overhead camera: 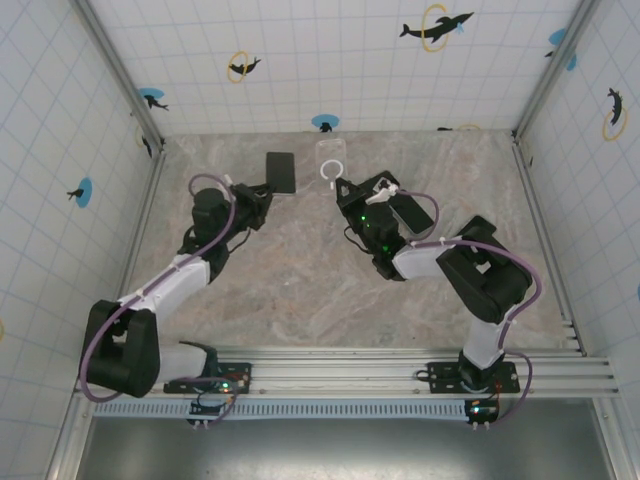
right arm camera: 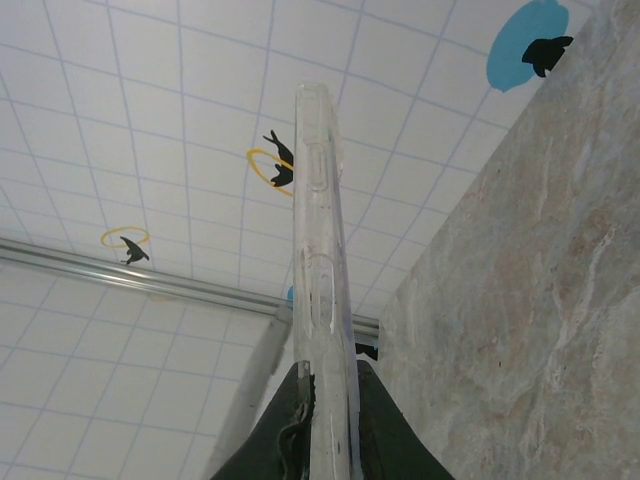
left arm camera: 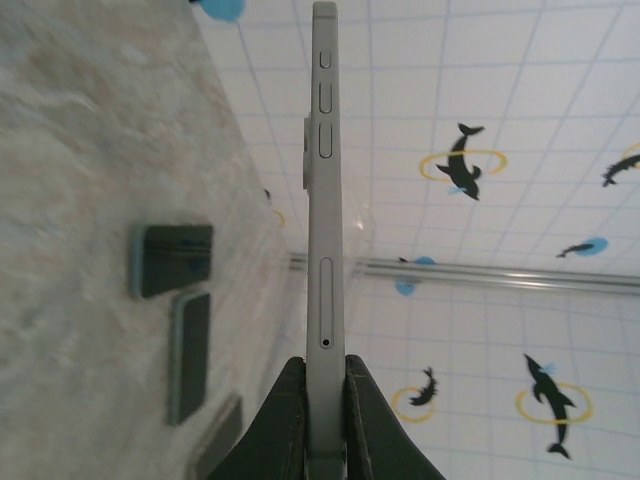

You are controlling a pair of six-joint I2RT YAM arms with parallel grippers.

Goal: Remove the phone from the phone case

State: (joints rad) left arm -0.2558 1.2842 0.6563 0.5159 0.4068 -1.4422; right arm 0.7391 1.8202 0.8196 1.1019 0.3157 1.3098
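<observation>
At the bottom of the left wrist view, the left gripper (left arm camera: pixel 325 368) is clamped on the phone (left arm camera: pixel 325 200). Its 2 dark fingers (left arm camera: pixel 285 420) press the phone's flat faces at 1 end. The phone stands edge-on up the middle of the frame, with side buttons near the top and a tray slot lower down.

At the bottom of the right wrist view, the right gripper (right arm camera: pixel 325 375) is closed the same way on the clear phone case (right arm camera: pixel 320 200), which is also edge-on and rises toward the top of the frame. The marbled bench (right arm camera: pixel 540 250) fills the right of that frame.

In the top view the phone is a dark rectangle in the upper middle. The case is a pale shape just to its right with a white ring (overhead camera: pixel 331 171) on it. The 2 are apart, so the phone looks to be out of the case.

The phone should handle as a stiff, dense slab with smooth, slippery sides and breakable glass faces. Held by 1 end, it may pivot or slip if swung fast. A flat pinch nearer its middle, clear of the buttons, would be steadier.

The case should be light, thin and springy. It will flex under the fingers, so gentle pressure on a rim or corner is enough.
</observation>
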